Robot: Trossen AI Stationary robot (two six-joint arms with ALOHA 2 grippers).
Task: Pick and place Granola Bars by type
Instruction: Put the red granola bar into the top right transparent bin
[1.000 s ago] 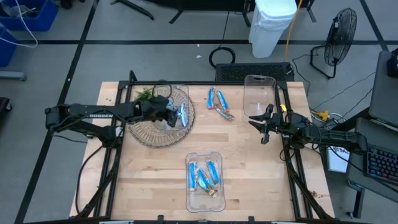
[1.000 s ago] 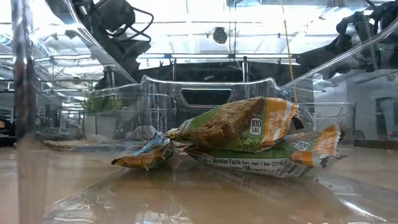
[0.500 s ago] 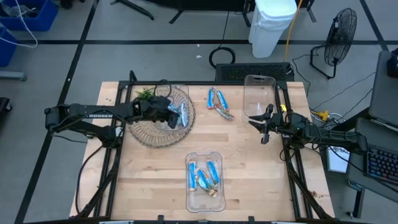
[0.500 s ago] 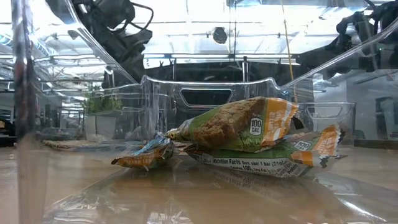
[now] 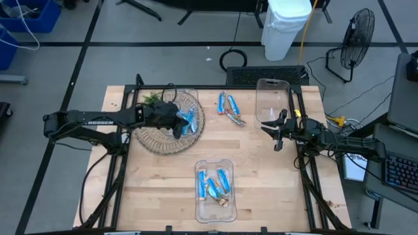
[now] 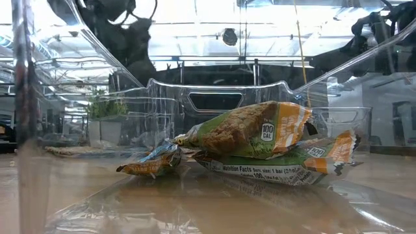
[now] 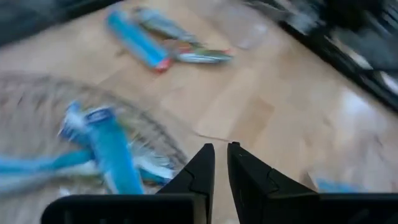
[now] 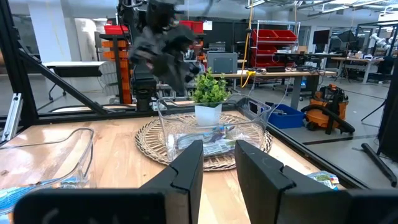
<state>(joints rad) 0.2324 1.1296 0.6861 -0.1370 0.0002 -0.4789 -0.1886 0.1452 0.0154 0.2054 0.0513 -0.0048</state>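
Left gripper (image 5: 185,123), fingers a narrow slit apart and empty, hovers over the wicker tray (image 5: 153,138) left of centre, where blue granola bars (image 5: 191,121) collect by type; right gripper (image 5: 277,132), slightly parted and empty, waits at right.

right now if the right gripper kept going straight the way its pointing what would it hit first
Probably the clear bin on the wicker tray, with the small potted plant just behind. The right gripper aims at them across bare table, though depth is hard to judge.

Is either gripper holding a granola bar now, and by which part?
No. The left gripper is empty above the woven tray; the right gripper is empty too.
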